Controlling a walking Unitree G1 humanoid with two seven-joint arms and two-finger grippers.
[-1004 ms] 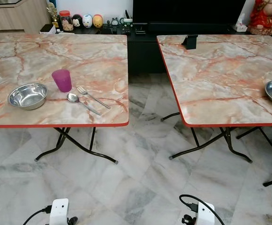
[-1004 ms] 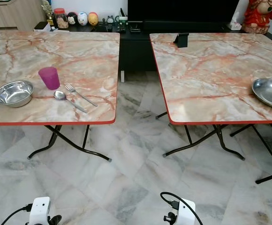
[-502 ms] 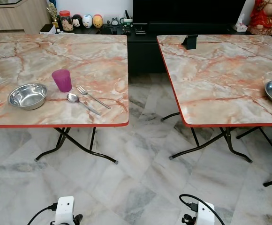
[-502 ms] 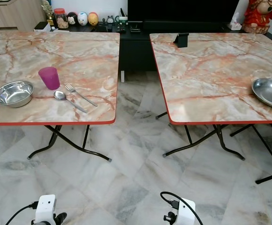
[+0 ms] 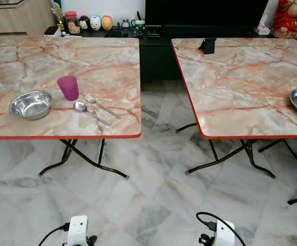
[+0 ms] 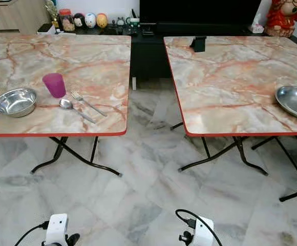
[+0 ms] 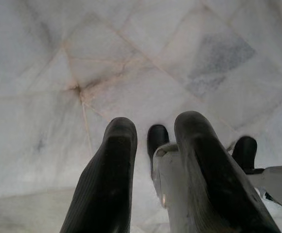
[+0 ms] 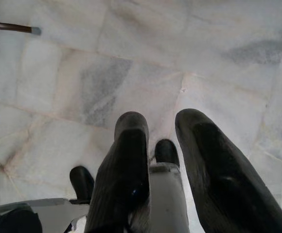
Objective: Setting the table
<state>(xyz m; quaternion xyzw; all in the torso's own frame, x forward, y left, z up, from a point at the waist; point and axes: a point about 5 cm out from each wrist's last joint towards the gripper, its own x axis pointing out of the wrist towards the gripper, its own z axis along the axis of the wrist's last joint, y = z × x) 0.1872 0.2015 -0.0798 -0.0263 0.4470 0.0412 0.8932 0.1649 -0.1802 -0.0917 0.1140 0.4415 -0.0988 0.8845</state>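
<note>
jaws parted, shiny steel bowl (image 5: 30,104), magenta cup (image 5: 68,87)

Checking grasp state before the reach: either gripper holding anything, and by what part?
Nothing held. Left gripper and right gripper hang open over the marble floor, fingers empty.

Open marble floor (image 5: 153,169) runs between my two folding tables (image 5: 61,56) (image 5: 240,77); their black legs (image 5: 82,156) crowd underneath.

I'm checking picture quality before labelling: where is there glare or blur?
Eye views: sharp, with soft glare on the right table and a bright reflection in the bowl. Wrist views: the fingers are close and soft-edged, while the floor looks evenly lit with no harsh shadow.
</note>
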